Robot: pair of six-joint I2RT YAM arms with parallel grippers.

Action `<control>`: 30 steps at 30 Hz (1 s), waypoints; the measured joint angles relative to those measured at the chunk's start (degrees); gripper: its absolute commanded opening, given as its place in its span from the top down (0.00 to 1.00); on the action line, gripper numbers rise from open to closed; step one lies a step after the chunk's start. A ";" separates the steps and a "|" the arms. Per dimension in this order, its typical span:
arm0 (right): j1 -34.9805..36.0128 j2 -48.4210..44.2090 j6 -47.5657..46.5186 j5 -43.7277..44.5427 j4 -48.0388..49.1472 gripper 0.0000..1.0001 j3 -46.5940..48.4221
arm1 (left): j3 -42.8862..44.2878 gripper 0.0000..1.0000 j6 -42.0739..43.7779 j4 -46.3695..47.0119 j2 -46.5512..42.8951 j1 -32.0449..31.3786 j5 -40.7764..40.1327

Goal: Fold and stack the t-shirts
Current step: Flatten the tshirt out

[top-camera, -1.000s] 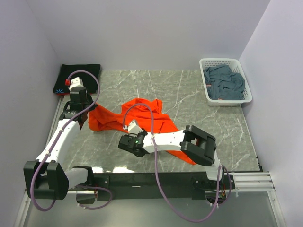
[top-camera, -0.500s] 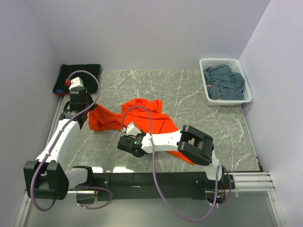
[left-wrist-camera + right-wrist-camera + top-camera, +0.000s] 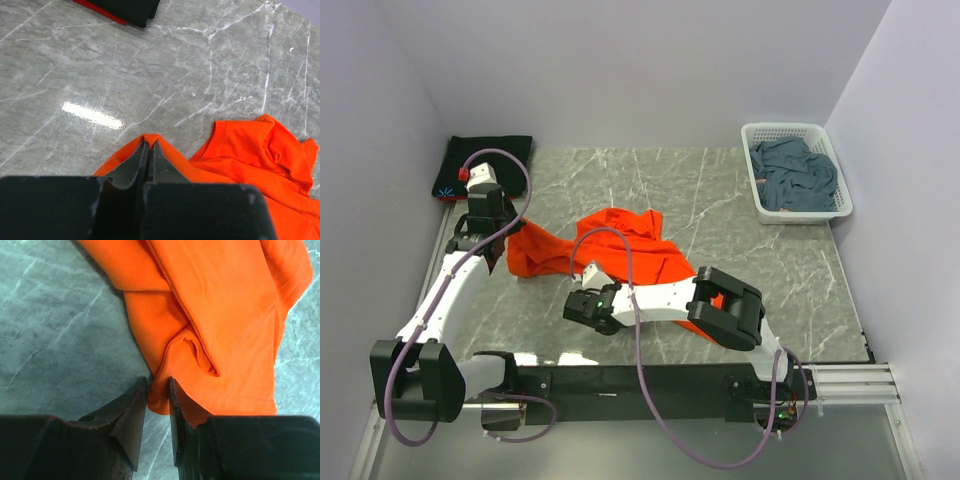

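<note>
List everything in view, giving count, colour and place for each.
orange t-shirt: one, bright orange, crumpled mid-table.
black t-shirt: one, black, folded, far-left corner.
blue-grey t-shirt: one, slate blue-grey, bunched in the basket.
basket: one, white, far-right corner.
table: one, grey marble, under everything.
left gripper: one, black, shut on the orange t-shirt's left end.
right gripper: one, black, closing on the orange t-shirt's near fold.

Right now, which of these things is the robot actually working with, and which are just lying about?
Part of the job: orange t-shirt, pinched by left gripper, right gripper closing on it.
Just there: black t-shirt, folded, far left corner; blue-grey t-shirt, crumpled in the white basket; white basket; marble table.
</note>
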 measured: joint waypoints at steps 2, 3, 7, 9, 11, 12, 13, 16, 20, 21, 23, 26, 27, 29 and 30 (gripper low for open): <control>0.24 0.28 0.00 0.28 -0.39 0.70 0.35 | 0.00 0.99 0.00 0.00 0.00 0.00 0.00; 0.35 0.33 0.02 0.28 -0.55 0.71 0.42 | 0.00 0.99 0.00 0.00 0.00 0.00 0.00; 0.74 0.46 0.11 -0.20 -1.16 0.84 0.66 | 0.00 0.99 0.00 0.00 0.00 0.00 0.00; 0.87 0.46 0.17 -0.81 -1.44 0.92 0.66 | 0.00 0.99 0.00 -0.02 0.00 0.00 0.00; 0.94 0.46 0.24 -1.20 -1.66 0.94 0.66 | 0.00 0.99 0.00 -0.02 0.00 0.00 0.00; 0.96 0.46 0.24 -1.22 -1.70 0.95 0.66 | 0.00 0.99 0.00 -0.02 0.00 0.00 0.00; 0.98 0.46 0.24 -1.20 -1.73 0.98 0.66 | 0.00 0.99 0.00 -0.02 0.00 0.02 0.00; 1.01 0.46 0.24 -1.16 -1.92 1.00 0.66 | 0.00 0.99 0.00 -0.02 0.00 0.02 0.00; 1.01 -0.31 0.04 -1.20 -2.73 1.00 0.66 | 0.00 0.99 -0.02 -0.02 0.00 0.02 -0.13; 0.90 -1.05 -0.11 -1.20 -3.06 1.00 0.63 | 0.00 0.99 -0.07 -0.07 0.00 0.00 -0.50; 0.52 -2.99 -0.68 -1.25 -3.67 1.00 0.63 | 0.00 0.99 -0.17 -0.15 0.00 0.02 -1.09; -1.07 -8.61 -2.43 -1.84 -4.33 1.00 0.57 | 0.33 0.99 -0.72 -1.14 0.13 0.13 -2.01; -2.19 -10.93 -3.10 -2.27 -4.50 1.00 0.57 | 1.03 0.99 -0.94 -2.19 0.46 0.17 -2.05; -5.77 -16.33 -4.74 -2.43 -4.74 1.00 0.61 | 3.76 0.99 -1.38 -3.80 1.90 0.28 -2.38; -8.11 -19.02 -5.53 -2.32 -4.79 1.00 0.66 | 5.77 0.99 -1.70 -4.76 3.02 0.33 -2.60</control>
